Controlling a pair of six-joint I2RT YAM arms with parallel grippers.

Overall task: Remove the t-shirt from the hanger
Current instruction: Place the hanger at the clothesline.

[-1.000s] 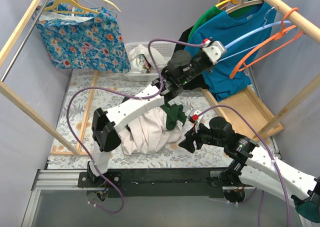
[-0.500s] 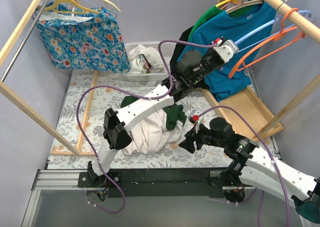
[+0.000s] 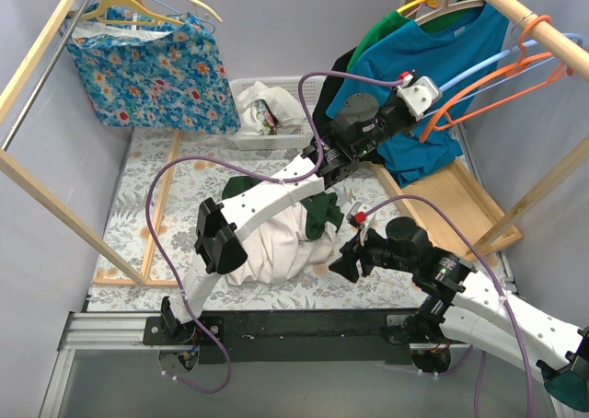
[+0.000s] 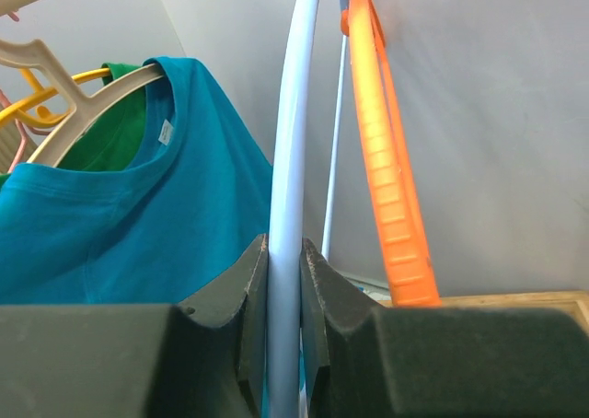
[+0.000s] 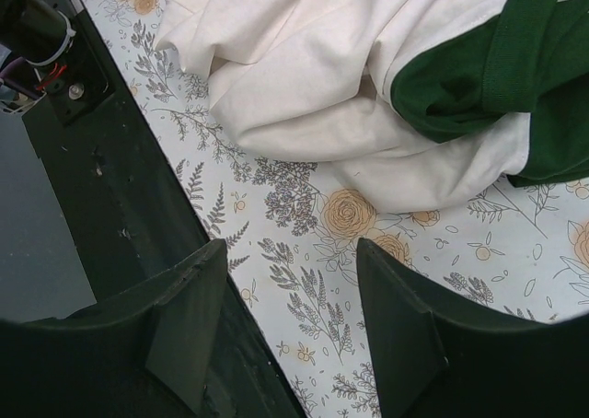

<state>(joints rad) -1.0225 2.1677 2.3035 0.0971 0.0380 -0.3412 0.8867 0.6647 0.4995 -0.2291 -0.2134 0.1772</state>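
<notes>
The white and green t-shirt (image 3: 276,238) lies in a heap on the floral cloth, off any hanger; it also shows in the right wrist view (image 5: 368,77). My left gripper (image 3: 425,94) is raised at the right rack and shut on a bare pale blue hanger (image 3: 488,61). In the left wrist view the jaws (image 4: 283,252) clamp the hanger's arm (image 4: 293,142). The hanger reaches up to the wooden rail (image 3: 543,31) beside an orange hanger (image 3: 469,96). My right gripper (image 3: 348,257) is open and empty, low over the cloth by the heap (image 5: 290,317).
A blue t-shirt (image 3: 414,77) and a green one hang on hangers on the right rail. A floral garment (image 3: 147,68) hangs on the left rack. A white basket (image 3: 267,114) with clothes stands at the back. The black base rail (image 5: 110,188) lies along the front edge of the cloth.
My left gripper has moved right with the pale blue hanger, bringing it closer to the rail and the orange hanger. The right arm has not moved.
</notes>
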